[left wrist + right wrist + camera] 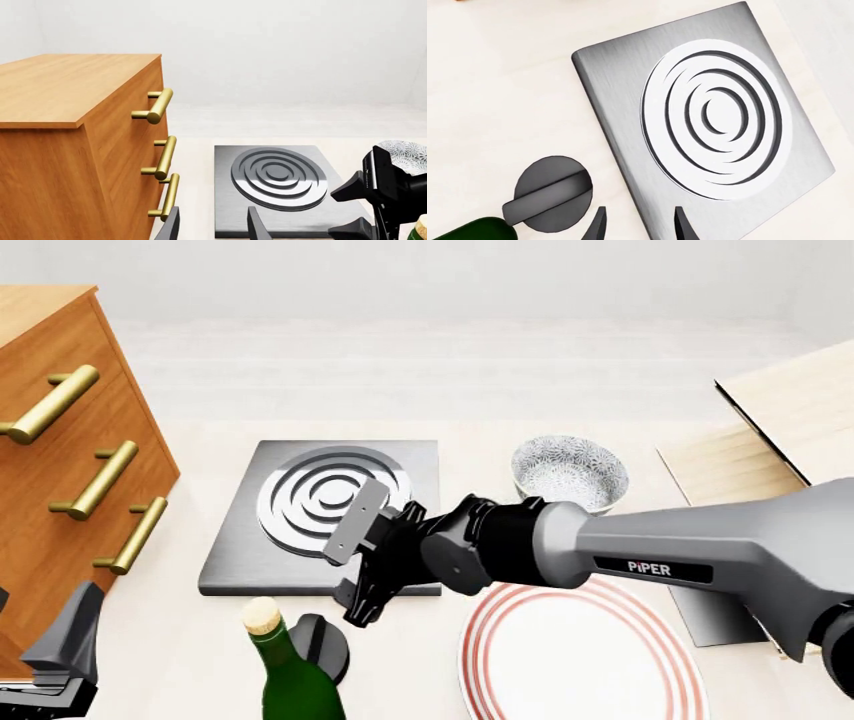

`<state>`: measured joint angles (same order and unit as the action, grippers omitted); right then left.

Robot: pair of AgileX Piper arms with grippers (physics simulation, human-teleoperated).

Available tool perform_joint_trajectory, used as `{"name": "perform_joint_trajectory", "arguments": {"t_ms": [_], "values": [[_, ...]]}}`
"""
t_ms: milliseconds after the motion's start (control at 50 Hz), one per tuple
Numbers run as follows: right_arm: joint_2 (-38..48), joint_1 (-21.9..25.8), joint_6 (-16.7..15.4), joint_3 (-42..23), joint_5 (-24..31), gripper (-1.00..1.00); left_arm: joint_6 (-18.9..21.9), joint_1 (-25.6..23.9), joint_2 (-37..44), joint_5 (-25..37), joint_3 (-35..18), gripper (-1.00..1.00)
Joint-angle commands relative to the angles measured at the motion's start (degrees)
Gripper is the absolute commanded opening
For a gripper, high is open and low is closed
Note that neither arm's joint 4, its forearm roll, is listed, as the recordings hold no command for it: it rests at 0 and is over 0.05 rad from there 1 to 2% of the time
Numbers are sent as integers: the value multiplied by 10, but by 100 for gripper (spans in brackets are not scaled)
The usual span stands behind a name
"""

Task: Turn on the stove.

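The stove is a flat dark-grey square slab lying on the pale table, left of centre in the front view, with a silver ring burner of concentric grooves on its top. Its black round knob sits on the table just off the slab's near edge, apart from it, a raised bar crossing the disc. The right gripper hangs over the slab's near edge, above and beyond the knob and not touching it; its fingers are spread with nothing between them. The right arm runs in from the right, passing over the near part of a white plate with red rings. A green bottle with a tan cork stands just beside the knob on the near side. Beyond the plate, right of the stove, is a patterned bowl. A wooden cabinet with three brass handles stands left of the stove. The left gripper is low at the near left corner, well away from the stove; its fingers are parted and empty. A light wooden board lies at the far right.
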<state>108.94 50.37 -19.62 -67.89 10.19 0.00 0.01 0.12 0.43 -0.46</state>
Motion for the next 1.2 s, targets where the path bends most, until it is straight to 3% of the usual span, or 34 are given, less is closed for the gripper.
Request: {"name": "perform_joint_trajectory", "arguments": {"t_ms": [20,340,800,960,1020,1200], "values": [[24,11,-2,-22,11,100,0,0,0,0,0,100],[47,23,7,-36,24,100,0,0,0,0,0,100],[108,6,-25,-104,59,100,0,0,0,0,0,100],[106,22,-15,-107,50,100,0,0,0,0,0,100],[91,48,21,-90,41,100,0,0,0,0,0,100],[92,50,19,-100,44,100,0,0,0,0,0,100]]}}
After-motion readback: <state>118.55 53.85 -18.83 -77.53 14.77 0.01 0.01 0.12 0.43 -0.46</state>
